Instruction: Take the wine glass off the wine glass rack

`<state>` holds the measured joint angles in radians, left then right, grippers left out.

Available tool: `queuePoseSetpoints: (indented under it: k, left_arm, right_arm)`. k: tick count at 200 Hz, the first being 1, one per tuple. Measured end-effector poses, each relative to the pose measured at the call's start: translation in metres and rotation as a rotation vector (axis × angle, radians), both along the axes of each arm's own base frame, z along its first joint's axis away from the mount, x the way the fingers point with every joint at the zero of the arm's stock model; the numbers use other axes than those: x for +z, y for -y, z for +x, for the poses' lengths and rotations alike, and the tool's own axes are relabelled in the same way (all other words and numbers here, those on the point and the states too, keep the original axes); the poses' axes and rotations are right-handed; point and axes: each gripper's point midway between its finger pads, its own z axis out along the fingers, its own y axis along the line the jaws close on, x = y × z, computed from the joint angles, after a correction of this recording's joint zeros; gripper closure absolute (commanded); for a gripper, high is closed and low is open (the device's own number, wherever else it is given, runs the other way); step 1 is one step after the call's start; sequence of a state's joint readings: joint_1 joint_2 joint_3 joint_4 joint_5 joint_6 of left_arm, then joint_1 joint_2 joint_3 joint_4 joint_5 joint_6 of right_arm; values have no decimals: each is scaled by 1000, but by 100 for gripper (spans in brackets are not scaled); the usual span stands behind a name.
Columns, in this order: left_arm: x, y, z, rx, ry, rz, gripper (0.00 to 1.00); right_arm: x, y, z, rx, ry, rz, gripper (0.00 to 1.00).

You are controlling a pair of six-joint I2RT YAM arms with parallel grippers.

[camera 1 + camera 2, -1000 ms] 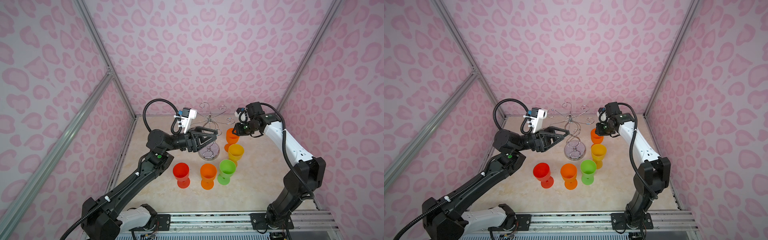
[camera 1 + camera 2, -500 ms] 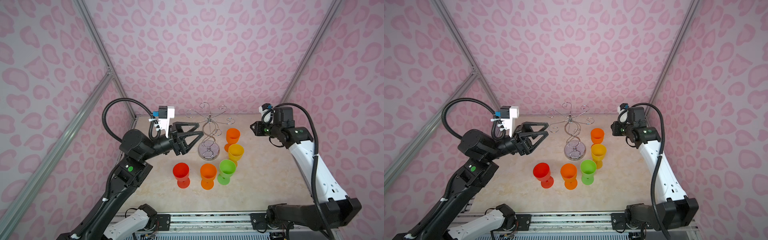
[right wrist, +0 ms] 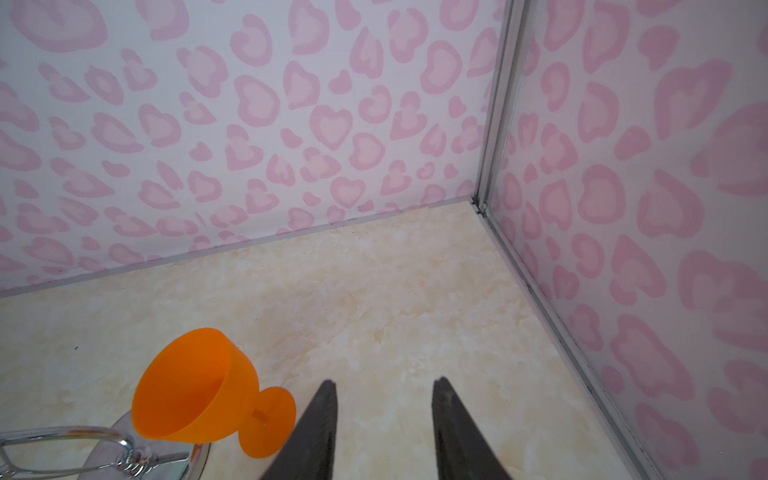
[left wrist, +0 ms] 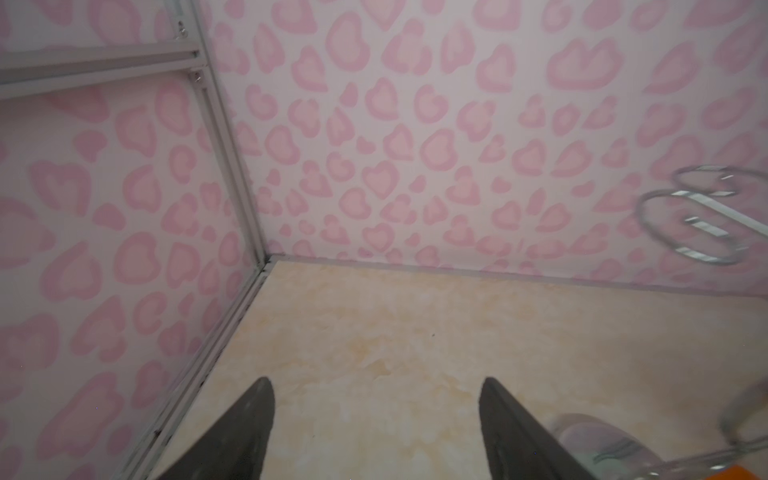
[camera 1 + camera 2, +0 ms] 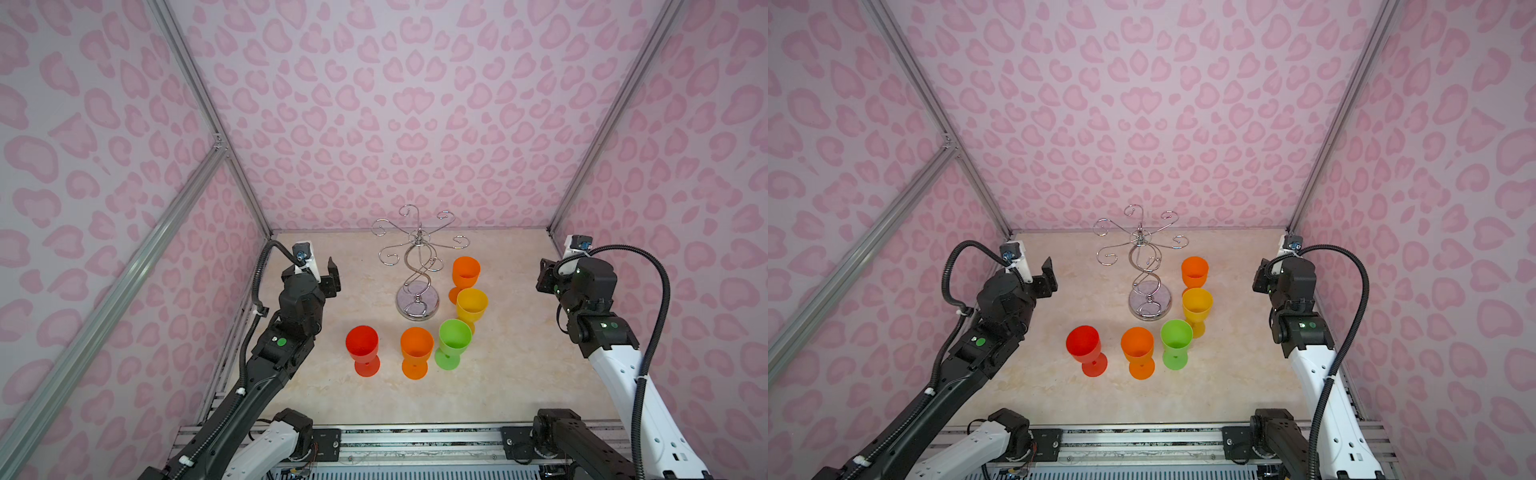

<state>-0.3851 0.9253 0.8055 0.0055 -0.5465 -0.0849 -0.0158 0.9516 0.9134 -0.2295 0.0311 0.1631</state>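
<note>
The left gripper [image 4: 377, 382] and right gripper [image 3: 385, 382], both empty with jaws parted, have pulled back to either side of the wine glass rack [image 5: 417, 270]. Its hooks hang bare, and an orange wine glass [image 5: 466, 270] stands upright on the table [image 5: 519, 374] beside its base, so the removal looks finished.

Left wrist view: only blurred hook loops and a slice of base of the rack [image 4: 698, 220], clipped by the frame edge; nearby an orange sliver [image 4: 735, 473], too clipped to identify. Cut at the frame edge too, the left end effector [image 4: 376, 382], only finger ends shown. Likewise the right end effector [image 3: 385, 381], one finger covering the foot's edge on the rear orange glass [image 3: 187, 386]; rack there clipped to one arm and part of the base. In both top views, foot of the yellow glass [image 5: 471, 305] partly hidden behind the green glass [image 5: 455, 338].
</note>
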Motion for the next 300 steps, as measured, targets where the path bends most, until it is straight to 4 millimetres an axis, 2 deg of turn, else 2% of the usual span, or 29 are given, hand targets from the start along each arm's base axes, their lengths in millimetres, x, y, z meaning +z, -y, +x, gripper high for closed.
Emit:
queuePoseSetpoints:
  k: [11, 21, 28, 35, 68, 96, 109, 126, 150, 165, 186, 205, 220, 233, 252, 268, 290, 300]
  left_arm:
    - [-14, -13, 11, 22, 42, -19, 18]
    - [-44, -32, 19, 84, 4, -7, 17]
    - [-70, -39, 21, 94, -52, 7, 17]
    - [-86, -40, 20, 80, -89, 10, 17]
    - [-103, -61, 23, 99, -46, -21, 16]
    - [-126, -62, 32, 74, -73, -32, 14]
    - [-139, -62, 34, 65, -93, -33, 8]
    - [-158, -63, 33, 49, -132, -45, 4]
    - [-161, -67, 36, 49, -118, -54, 3]
    - [-172, -74, 39, 60, -133, -56, 3]
    - [-190, -75, 39, 57, -178, -64, 3]
    - [-190, -74, 42, 49, -153, -68, 2]
    - [-198, -79, 44, 67, -156, -71, 1]
    - [-205, -82, 44, 77, -171, -76, 1]
    - [-202, -81, 46, 75, -152, -77, 0]
    - [-199, -81, 47, 74, -142, -78, 1]
    - [-199, -82, 47, 75, -141, -78, 0]
    - [-200, -82, 48, 74, -141, -77, 0]
  right_arm:
    - [-3, 6, 2, -28, 28, -5, 60]
    - [-12, 13, 3, -59, 25, -9, 60]
    - [-18, 16, 3, -76, 21, -8, 60]
    - [-22, 19, 3, -89, 18, -13, 60]
    - [-32, 24, 8, -117, 57, -19, 60]
    - [-56, 26, 13, -127, 31, -22, 60]
    - [-67, 26, 16, -129, 23, -24, 59]
    - [-86, 28, 19, -140, 8, -29, 59]
    - [-121, 29, 24, -137, -42, -42, 59]
    - [-141, 29, 27, -134, -77, -48, 59]
    - [-155, 28, 32, -129, -86, -76, 60]
    - [-169, 27, 36, -127, -93, -96, 60]
    - [-182, 24, 39, -112, -104, -112, 60]
    - [-194, 16, 40, -87, -109, -131, 60]
    - [-210, 5, 37, -59, -106, -168, 61]
    - [-215, 2, 36, -52, -100, -194, 61]
    - [-204, 8, 37, -96, -42, -202, 60]
    - [-206, 11, 35, -116, -24, -203, 56]
